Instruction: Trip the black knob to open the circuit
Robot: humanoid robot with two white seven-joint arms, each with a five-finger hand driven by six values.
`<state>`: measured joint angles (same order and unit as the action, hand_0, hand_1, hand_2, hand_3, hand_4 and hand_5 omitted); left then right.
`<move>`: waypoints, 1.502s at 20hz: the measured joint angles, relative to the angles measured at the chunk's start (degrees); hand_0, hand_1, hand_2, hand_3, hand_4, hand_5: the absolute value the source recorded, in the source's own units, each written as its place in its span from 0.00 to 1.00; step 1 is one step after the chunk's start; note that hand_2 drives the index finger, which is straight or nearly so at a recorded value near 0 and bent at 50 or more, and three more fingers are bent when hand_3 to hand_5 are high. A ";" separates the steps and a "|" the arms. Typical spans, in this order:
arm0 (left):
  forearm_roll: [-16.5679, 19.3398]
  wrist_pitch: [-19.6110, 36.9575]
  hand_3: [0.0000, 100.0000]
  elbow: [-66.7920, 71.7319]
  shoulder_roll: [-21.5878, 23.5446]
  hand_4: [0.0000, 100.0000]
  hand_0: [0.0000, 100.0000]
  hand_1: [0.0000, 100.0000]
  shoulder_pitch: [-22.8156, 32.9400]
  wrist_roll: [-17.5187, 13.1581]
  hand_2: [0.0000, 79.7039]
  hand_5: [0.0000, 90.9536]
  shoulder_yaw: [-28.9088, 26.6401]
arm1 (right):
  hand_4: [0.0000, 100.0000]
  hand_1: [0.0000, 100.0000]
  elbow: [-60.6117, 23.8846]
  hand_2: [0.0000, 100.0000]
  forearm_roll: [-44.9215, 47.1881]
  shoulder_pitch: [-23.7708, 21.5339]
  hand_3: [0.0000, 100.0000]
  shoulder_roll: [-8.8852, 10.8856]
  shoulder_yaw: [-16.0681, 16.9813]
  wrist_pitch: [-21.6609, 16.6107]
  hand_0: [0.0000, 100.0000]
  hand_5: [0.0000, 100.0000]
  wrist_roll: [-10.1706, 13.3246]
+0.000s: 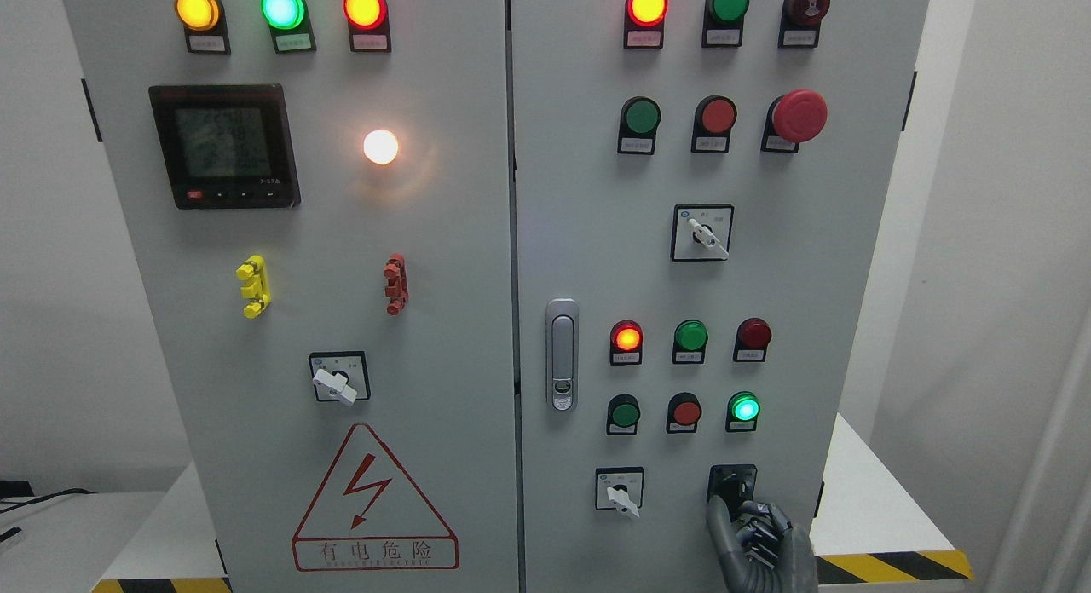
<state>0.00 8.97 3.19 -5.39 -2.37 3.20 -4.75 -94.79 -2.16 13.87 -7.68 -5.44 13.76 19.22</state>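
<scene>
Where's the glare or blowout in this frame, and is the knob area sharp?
Head view: the white lamp is blown out, with a halo on the left door; the meter screen is too dim to read. Head view: the black knob is dark and partly hidden by the right hand, but is sharp enough.

Grey cabinet [443,235] front, two doors, lamps lit.
Top left: yellow lamp [197,9], green lamp [282,8], red lamp [365,8]; below, meter [224,146] beside white lamp [380,146]. Right door: latch [562,354], mushroom button [799,115]. Warning triangle [373,501] low left.
</scene>
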 measured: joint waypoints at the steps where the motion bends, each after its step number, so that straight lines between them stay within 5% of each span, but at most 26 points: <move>1: 0.00 0.00 0.00 0.00 0.00 0.00 0.12 0.39 0.00 0.00 0.00 0.00 0.00 | 0.94 0.61 -0.01 0.64 0.02 0.00 0.92 0.00 -0.03 0.04 0.34 1.00 0.00; 30: 0.00 0.00 0.00 0.00 -0.01 0.00 0.12 0.39 0.00 0.00 0.00 0.00 0.00 | 0.93 0.61 -0.11 0.62 0.03 0.16 0.90 -0.06 -0.25 0.65 0.36 1.00 -0.15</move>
<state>0.00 8.97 3.19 -5.40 -2.37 3.20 -4.75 -94.90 -2.13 14.03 -7.74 -5.69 14.42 19.08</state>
